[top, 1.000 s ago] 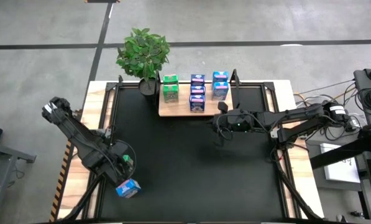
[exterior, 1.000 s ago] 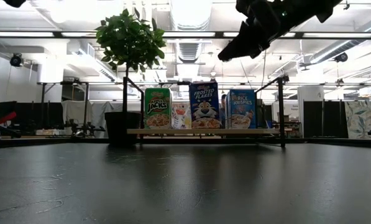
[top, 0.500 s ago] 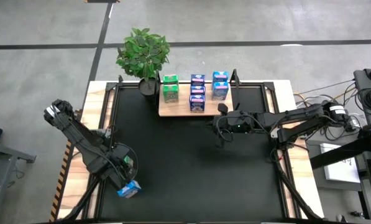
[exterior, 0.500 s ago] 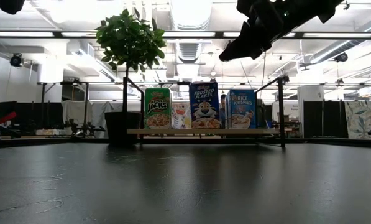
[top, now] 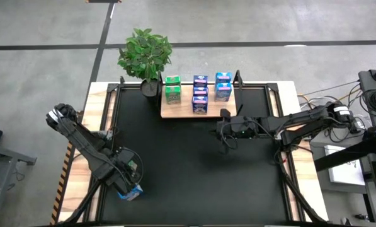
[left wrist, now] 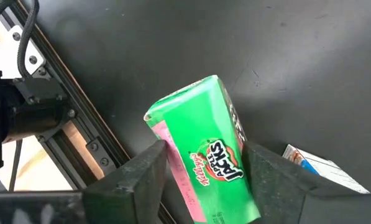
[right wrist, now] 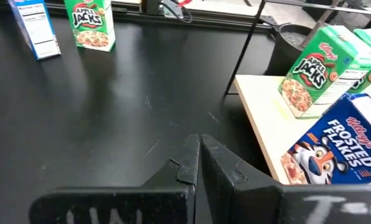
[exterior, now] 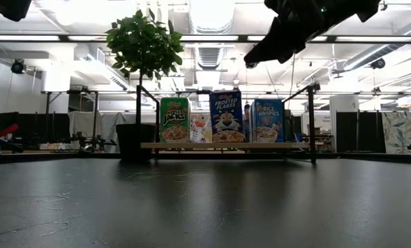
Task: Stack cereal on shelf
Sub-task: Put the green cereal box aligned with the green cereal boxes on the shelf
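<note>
A green cereal carton (left wrist: 201, 146) stands upright on the black mat near the table's front left corner. A blue carton (top: 131, 192) stands just nearer the front edge. My left gripper (top: 127, 171) points down over the green carton, open, one finger beside each broad face. Several more cartons (top: 200, 93) stand on the light-wood shelf (top: 175, 112) at the far middle. My right gripper (right wrist: 197, 155) hangs shut above the mat, just in front of the shelf's right end, holding nothing. My left gripper comes at the green carton from above, its fingers (left wrist: 149, 169) close beside the two broad faces (left wrist: 180, 180) near the carton's top. The carton's base rests on the mat. I cannot tell whether the fingers touch it.
A potted plant (top: 145, 53) stands at the shelf's left end. Black frame posts (exterior: 310, 124) rise at the mat's far corners. Wooden table strips with rails (top: 93, 189) run along the left and right edges. The middle of the mat (top: 194, 176) is bare.
My left gripper has sunk toward the green carton and drifted slightly toward the table's near edge. The cartons have stayed where they were.
</note>
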Tool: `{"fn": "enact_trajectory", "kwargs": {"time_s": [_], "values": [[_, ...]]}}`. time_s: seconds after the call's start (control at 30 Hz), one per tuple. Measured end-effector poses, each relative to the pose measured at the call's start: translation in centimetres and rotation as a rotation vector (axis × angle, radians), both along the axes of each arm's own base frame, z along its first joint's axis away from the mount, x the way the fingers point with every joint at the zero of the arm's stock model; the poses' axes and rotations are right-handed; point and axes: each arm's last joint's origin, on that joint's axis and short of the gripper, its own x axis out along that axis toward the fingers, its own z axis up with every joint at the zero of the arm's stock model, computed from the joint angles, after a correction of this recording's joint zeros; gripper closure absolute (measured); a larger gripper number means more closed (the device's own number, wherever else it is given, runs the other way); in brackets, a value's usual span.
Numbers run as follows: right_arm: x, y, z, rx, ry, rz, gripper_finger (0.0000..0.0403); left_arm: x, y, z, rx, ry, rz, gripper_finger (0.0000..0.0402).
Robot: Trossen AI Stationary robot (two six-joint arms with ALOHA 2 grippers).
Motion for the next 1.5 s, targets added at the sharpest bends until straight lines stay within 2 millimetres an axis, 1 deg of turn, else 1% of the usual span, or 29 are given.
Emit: {"fn": "enact_trajectory", "kwargs": {"time_s": [0.1,0.23,0.33,0.43,0.6,0.73,0.8,0.93,1.03,1.1,1.17,1.33,1.5], "values": [[0.0,0.3,0.0,0.0,0.0,0.01,0.0394,0.0,0.0,0.0,0.0,-0.001,-0.002,0.0221],[0.0,0.5,0.0,-0.002,0.0,0.02,0.0394,0.0,0.1,0.1,0.01,-0.012,-0.028,0.0226],[0.0,0.6,0.0,-0.002,0.0,0.024,0.0394,0.2,0.1,0.6,0.043,-0.042,-0.063,0.0227],[0.0,0.6,0.0,-0.002,0.0,0.024,0.0394,0.8,0.3,1.8,0.098,-0.115,-0.122,0.0227],[0.0,0.6,0.0,0.008,-0.001,0.018,0.0394,2.3,0.7,4.2,0.2,-0.242,-0.256,0.0227],[0.0,0.6,0.0,0.007,0.0,0.019,0.0394,4.0,1.4,6.2,0.275,-0.301,-0.43,0.0228],[0.0,0.6,0.0,0.006,0.0,0.02,0.0394,5.0,2.1,7.1,0.305,-0.309,-0.512,0.0229],[0.0,0.6,0.0,0.007,0.0,0.019,0.0394,7.5,4.3,8.3,0.359,-0.315,-0.646,0.0239],[0.0,0.6,0.0,0.007,0.001,0.019,0.0394,9.1,6.4,8.7,0.393,-0.293,-0.764,0.0246],[0.0,0.6,0.0,0.006,0.002,0.02,0.0394,10.1,8.0,8.8,0.402,-0.275,-0.816,0.025],[0.0,0.6,0.0,0.006,0.003,0.02,0.0394,10.9,9.9,8.9,0.411,-0.27,-0.822,0.0252],[-0.1,0.6,-0.1,0.007,0.01,0.019,0.0394,12.5,14.7,9.3,0.423,-0.297,-0.841,0.0253],[-0.1,0.6,-0.1,0.009,0.011,0.018,0.0394,13.1,18.1,9.6,0.426,-0.325,-0.933,0.0253]]}}
